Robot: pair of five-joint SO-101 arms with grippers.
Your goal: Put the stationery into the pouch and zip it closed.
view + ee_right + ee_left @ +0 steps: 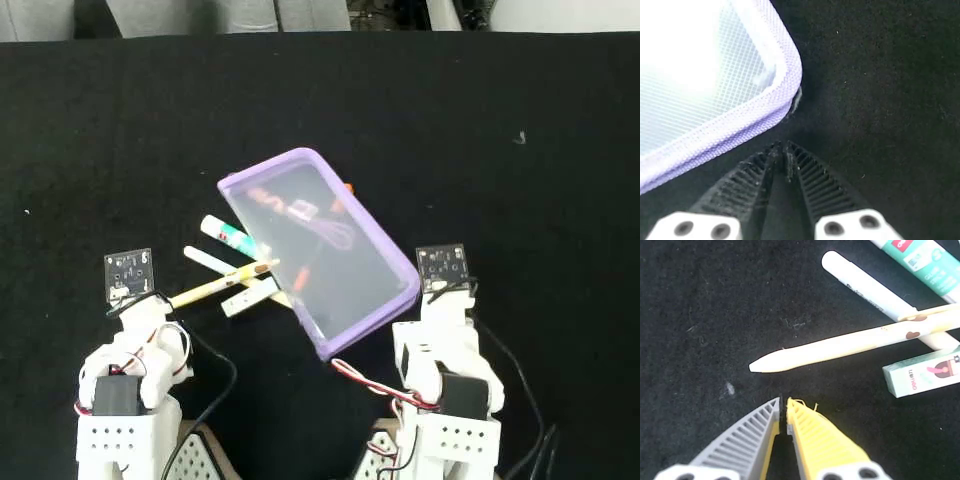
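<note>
Stationery (238,276) is seen loose at the purple pouch's (320,250) left edge, so loading is judged unstarted; the left gripper (785,407) by the yellow pen's (850,345) tip and the right gripper (784,150) by the pouch's near corner are pressed together, empty, and need spreading first.

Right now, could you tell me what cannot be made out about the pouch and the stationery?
1. Pouch zipper, open or shut: too small in the high view, cut off in the right wrist view.
2. Green-labelled tube: cut off by the left wrist view's edges.
</note>
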